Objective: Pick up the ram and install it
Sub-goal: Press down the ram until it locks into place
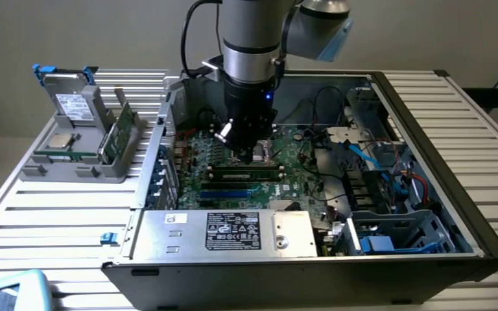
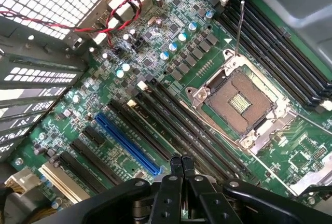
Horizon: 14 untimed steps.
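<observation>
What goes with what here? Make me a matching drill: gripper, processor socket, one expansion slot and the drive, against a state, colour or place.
Things:
1. gripper
2. processor socket
3. long slot beside the black ones
4. labelled drive

Matches:
a. blue
b. in the grey holder outside the case
c. shut, above the motherboard
d. empty, contacts bare

Pairs: 1-c; 2-d; 3-a; 4-b

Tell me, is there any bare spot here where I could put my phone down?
Yes: the slatted table is bare between the grey parts holder and the open computer case, and again past the case on the exterior view's right. Inside the case it is crowded: motherboard, cables, gripper.
</observation>
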Available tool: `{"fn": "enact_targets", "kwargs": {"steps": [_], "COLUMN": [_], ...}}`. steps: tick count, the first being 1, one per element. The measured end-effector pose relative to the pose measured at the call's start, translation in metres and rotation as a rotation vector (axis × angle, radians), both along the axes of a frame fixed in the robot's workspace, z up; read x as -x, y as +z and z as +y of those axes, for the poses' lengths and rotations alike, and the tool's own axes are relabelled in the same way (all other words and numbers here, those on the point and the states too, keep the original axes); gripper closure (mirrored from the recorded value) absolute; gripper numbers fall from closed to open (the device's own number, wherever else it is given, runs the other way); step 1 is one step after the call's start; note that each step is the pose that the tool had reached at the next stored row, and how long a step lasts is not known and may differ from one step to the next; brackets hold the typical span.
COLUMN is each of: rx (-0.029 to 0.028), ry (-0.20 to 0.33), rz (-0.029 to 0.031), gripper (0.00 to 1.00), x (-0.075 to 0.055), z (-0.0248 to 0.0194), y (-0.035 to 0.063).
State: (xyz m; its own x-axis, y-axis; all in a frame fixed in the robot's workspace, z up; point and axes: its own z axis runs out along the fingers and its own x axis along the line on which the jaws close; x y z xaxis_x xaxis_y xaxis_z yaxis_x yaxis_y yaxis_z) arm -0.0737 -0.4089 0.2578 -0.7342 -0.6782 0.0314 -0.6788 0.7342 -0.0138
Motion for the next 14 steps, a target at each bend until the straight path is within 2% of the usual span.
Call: {"fn": "enact_targets", "kwargs": {"steps": [14], "rx": [0.0018], "ry": [-0.186], "rz": [-0.0002], "gripper": [0.89], "x": [0.0], "z": [0.0001], "y": [-0.0002]}}
